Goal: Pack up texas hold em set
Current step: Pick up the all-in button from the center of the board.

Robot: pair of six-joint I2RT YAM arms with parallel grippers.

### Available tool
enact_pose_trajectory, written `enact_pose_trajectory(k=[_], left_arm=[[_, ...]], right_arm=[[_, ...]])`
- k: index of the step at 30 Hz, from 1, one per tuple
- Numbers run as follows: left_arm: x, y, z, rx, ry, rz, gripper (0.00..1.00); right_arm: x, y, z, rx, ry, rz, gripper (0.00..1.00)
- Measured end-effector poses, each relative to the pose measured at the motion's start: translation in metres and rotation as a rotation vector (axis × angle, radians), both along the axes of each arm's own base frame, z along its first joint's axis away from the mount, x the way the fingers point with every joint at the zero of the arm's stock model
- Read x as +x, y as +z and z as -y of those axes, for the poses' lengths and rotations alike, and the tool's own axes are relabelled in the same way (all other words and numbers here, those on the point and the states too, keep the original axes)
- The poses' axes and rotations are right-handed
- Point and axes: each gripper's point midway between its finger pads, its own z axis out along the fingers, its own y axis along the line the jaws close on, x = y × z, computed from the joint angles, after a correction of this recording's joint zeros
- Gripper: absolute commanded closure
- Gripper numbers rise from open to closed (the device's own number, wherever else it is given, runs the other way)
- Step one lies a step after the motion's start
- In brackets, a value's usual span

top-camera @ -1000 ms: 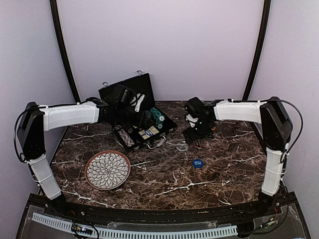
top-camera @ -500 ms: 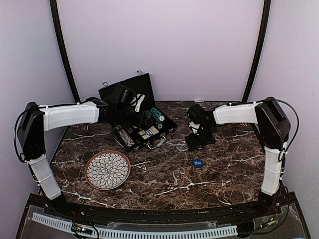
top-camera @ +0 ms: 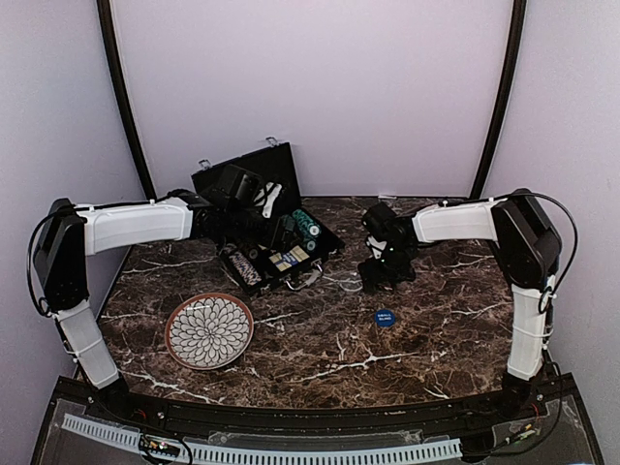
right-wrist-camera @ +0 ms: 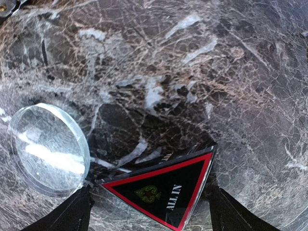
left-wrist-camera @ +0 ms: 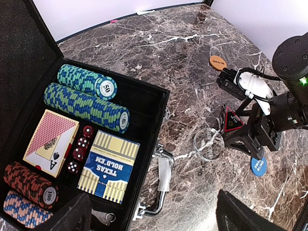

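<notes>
The black briefcase lies open at the back left. In the left wrist view its tray holds green-blue chips, red chips, two card decks and red dice. My left gripper is open and empty above the case's front edge and handle. My right gripper is open around a black triangular "ALL IN" marker on the table, beside a clear round disc. A blue button and an orange button lie on the table.
A round white-patterned plate with a brown rim sits at the front left of the dark marble table. The raised case lid stands behind the left gripper. The right arm reaches in from the right.
My right gripper has come down and slightly left over the triangular marker, now close to the table beside the clear disc. The left arm has not moved.
</notes>
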Motion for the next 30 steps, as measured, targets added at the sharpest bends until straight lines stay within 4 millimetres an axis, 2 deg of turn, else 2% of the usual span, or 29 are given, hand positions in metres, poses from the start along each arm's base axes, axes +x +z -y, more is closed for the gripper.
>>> enact_pose_trajectory(k=[14,23,30], left_arm=[[-0.001,-0.0001,0.0011,-0.004,-0.006,-0.004,0.08],[-0.0009,0.0,0.0011,-0.004,-0.006,-0.003,0.08],[-0.0009,0.0,0.0011,-0.004,-0.006,-0.003,0.08]], right_arm=[[0.0086,0.0022,-0.0094,0.059,-0.102,0.033,0.31],[0.0089,0.0023,-0.0089,0.049,-0.123,0.044,0.3],[0.0072,0.0022,-0.0101,0.04,-0.127,0.049,0.45]])
